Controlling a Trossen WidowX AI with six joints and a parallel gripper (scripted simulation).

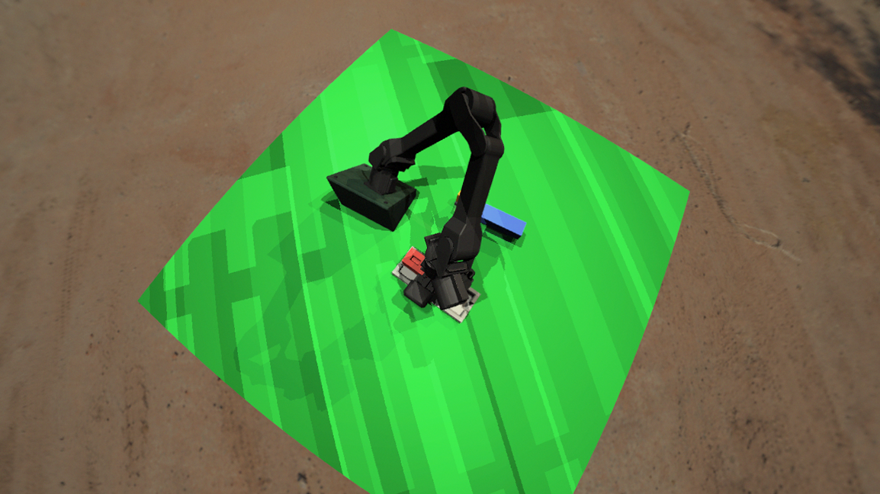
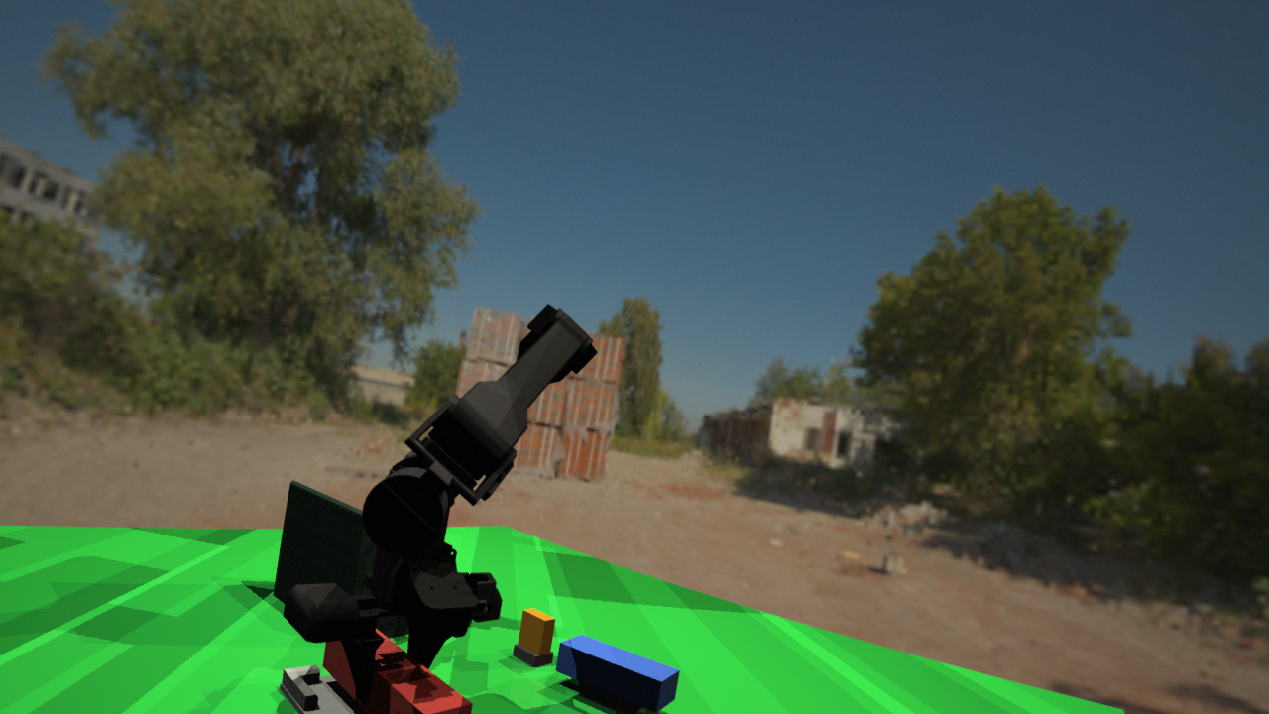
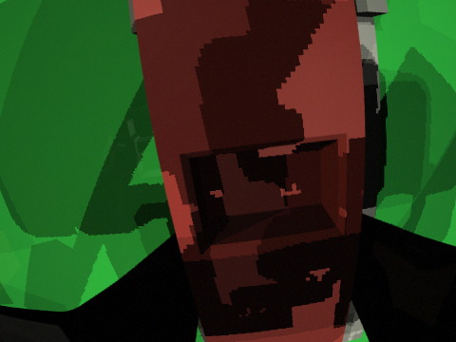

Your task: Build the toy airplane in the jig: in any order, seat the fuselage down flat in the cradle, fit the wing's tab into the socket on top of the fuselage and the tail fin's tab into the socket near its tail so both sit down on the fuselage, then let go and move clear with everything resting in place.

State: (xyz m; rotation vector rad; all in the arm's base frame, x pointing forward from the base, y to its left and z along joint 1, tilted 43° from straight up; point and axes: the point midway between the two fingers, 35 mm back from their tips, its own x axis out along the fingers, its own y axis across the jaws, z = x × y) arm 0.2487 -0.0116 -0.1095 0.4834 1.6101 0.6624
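Note:
My gripper [image 2: 393,676] [image 3: 262,226] is shut on the red fuselage [image 1: 410,253] [image 2: 448,698] [image 3: 178,95], one finger on each side near an open rectangular socket. The fuselage is low at the pale grey cradle [image 1: 461,310] [image 2: 310,689] [image 3: 369,40], whose parts show beside it in the wrist view. I cannot tell if it rests flat; the arm hides much of both in the top view. The blue wing [image 1: 503,220] [image 2: 618,671] lies apart on the mat. The orange tail fin [image 1: 458,197] [image 2: 535,632] stands upright on a dark foot near the wing, mostly hidden in the top view.
The dark robot base [image 1: 371,197] [image 2: 317,543] stands behind the cradle. The arm arches from it over the work area, close to the wing and tail fin in the top view. The patterned green mat [image 1: 481,419] ends at brown ground.

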